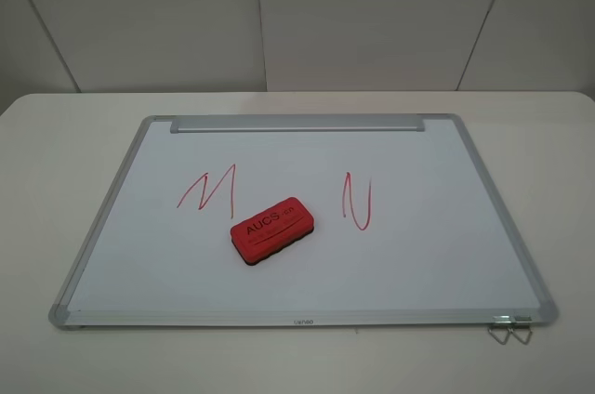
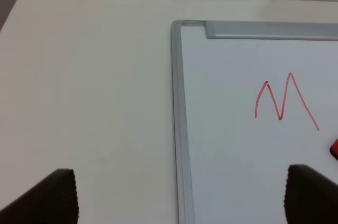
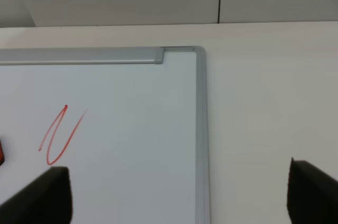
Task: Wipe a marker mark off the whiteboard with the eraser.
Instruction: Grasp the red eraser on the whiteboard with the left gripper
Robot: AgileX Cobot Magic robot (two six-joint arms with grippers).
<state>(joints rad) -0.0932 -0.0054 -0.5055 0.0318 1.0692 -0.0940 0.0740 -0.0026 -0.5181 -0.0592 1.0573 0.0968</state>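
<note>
Now, from my remote seat, I see the left fingers point(image 2: 58, 197) and right fingers point(image 3: 42, 197) spread wide, holding nothing. The eraser point(image 1: 271, 229), a rounded red block on black felt, lies askew on the whiteboard point(image 1: 418, 264), just beside the thin zigzag mark point(image 1: 206, 190). Risks, as I judge them: a skewed grip slipping off its smooth shell, the glossy aluminium-framed board sliding on the pale desk point(image 1: 56, 134) under a push, or the felt smearing the looped squiggle point(image 1: 357, 201) instead.
</note>
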